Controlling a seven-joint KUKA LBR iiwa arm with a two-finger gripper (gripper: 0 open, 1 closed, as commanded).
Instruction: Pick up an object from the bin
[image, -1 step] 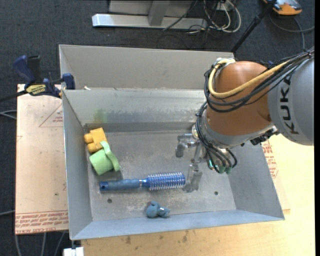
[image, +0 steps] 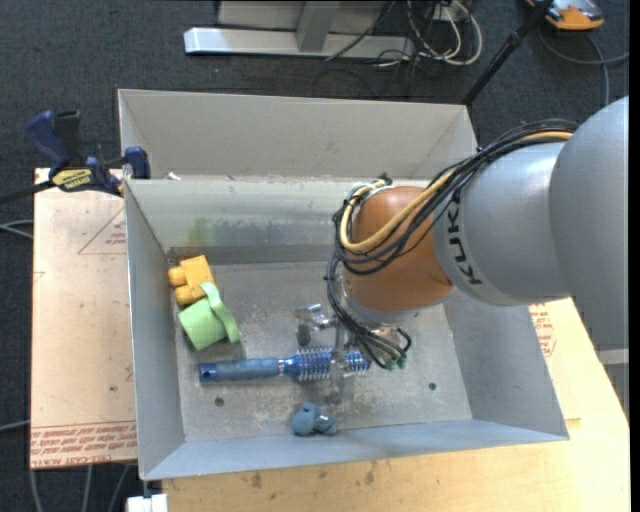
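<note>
Matt grey metal bin (image: 300, 215), scuffed

My gripper (image: 335, 350) hangs low over the bristled head of a blue brush (image: 240, 371) lying on the bin (image: 300, 215) floor. At left, a green cup (image: 205, 322) touches a yellow block (image: 190, 276). A small blue-grey piece (image: 313, 421) rests near the front wall.

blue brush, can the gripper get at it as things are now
Probably yes. The gripper sits right at the bristle end of the blue brush, which lies flat on the bin floor with nothing on it; the green cup and small grey-blue piece lie apart from it.
</note>
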